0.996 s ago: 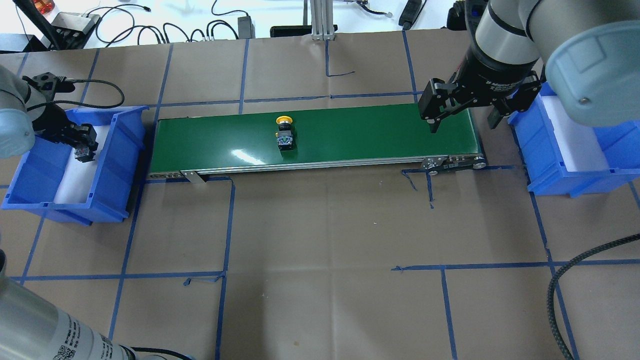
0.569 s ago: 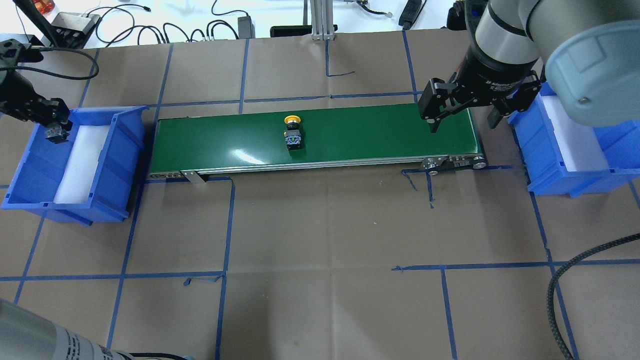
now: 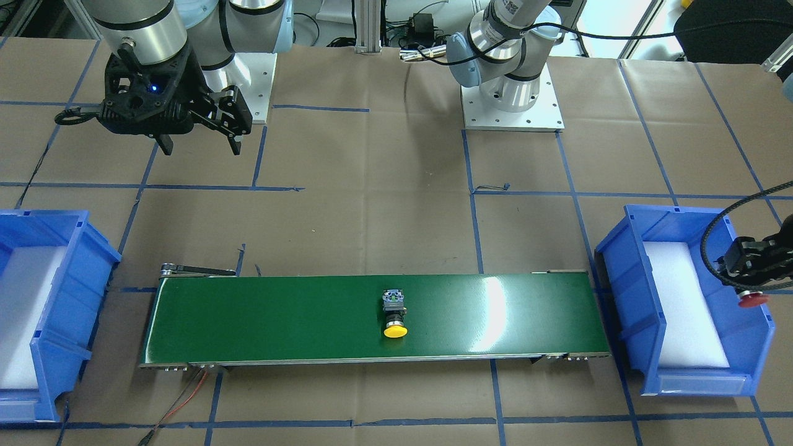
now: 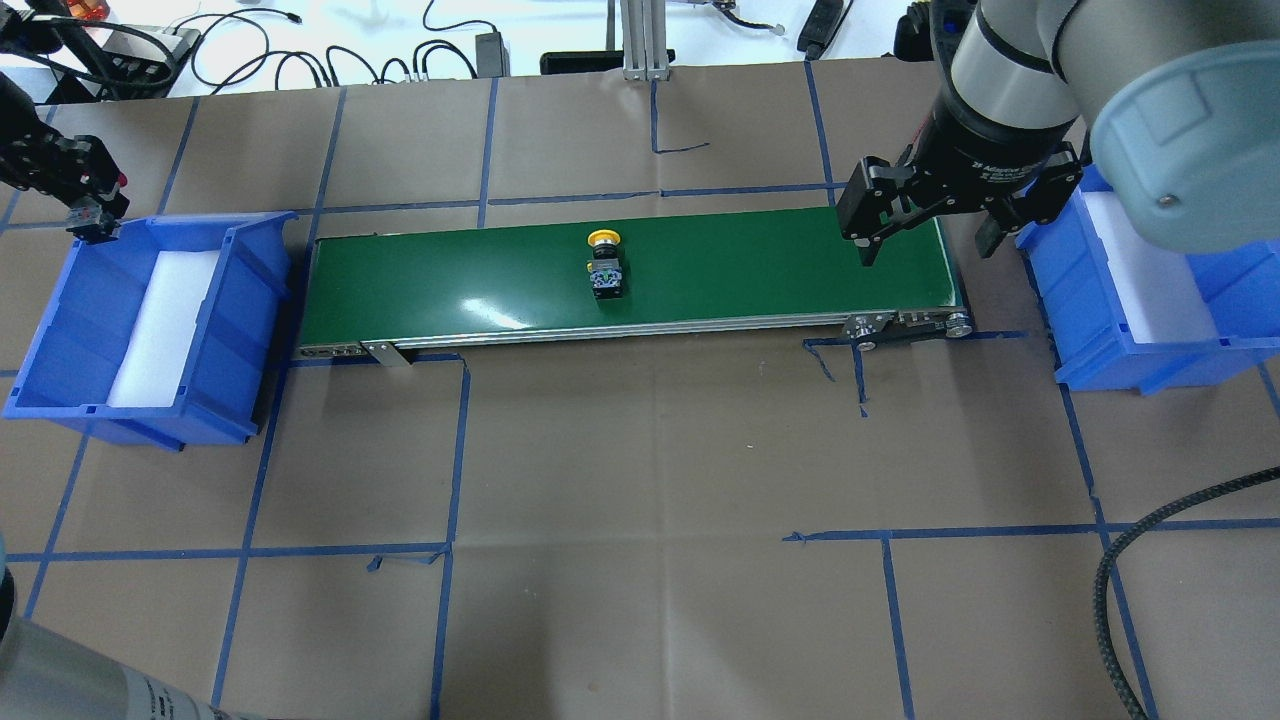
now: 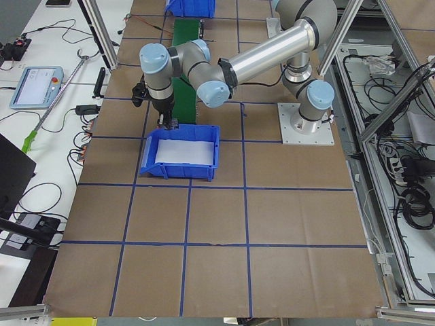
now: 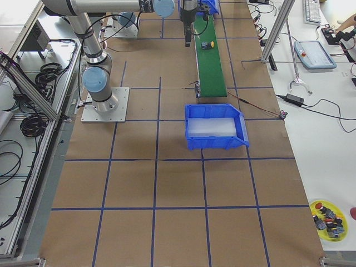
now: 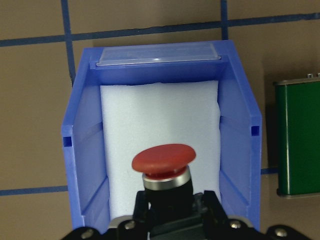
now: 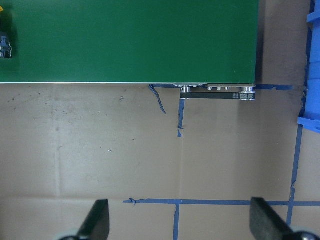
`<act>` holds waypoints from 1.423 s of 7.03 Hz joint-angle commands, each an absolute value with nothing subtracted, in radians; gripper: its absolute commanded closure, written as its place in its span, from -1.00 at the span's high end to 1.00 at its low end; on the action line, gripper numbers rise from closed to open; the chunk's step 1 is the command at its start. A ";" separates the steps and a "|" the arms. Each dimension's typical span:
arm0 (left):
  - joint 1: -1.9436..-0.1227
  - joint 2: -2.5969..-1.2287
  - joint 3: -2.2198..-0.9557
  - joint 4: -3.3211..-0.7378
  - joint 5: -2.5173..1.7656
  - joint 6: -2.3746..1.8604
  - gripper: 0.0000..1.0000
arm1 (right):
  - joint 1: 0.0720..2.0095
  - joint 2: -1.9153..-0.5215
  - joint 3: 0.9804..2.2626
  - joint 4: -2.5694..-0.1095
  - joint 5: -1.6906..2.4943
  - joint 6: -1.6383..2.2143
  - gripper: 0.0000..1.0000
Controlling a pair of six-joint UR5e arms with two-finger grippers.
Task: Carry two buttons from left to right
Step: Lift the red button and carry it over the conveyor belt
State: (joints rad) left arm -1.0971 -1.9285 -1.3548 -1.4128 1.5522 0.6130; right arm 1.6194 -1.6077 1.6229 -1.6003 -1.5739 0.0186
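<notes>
Meanwhile, my left gripper (image 4: 92, 215), clamped on the red button (image 7: 163, 161), had risen out of the bin (image 4: 255, 290) to the overhead's upper left. The yellow button (image 4: 606, 265) had ridden further right along the belt (image 4: 760, 260). My right gripper (image 4: 927, 250) stayed wide at upper right.

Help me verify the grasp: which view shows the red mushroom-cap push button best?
The left wrist-mounted view: the red mushroom-cap push button shows large and sharp, its black body between the fingers. The front-facing view shows only its cap; the overhead view a red speck; the side views nothing clear.
</notes>
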 commanded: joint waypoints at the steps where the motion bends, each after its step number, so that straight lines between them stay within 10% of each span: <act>1: -1.205 -1.922 -1.362 -1.419 1.555 0.550 -0.89 | 1.618 -1.608 1.621 -1.603 -1.574 0.018 1.00; 10: -1.373 -1.957 -1.686 -1.025 1.560 0.342 -0.88 | 1.615 -1.606 1.635 -1.597 -1.582 0.017 1.00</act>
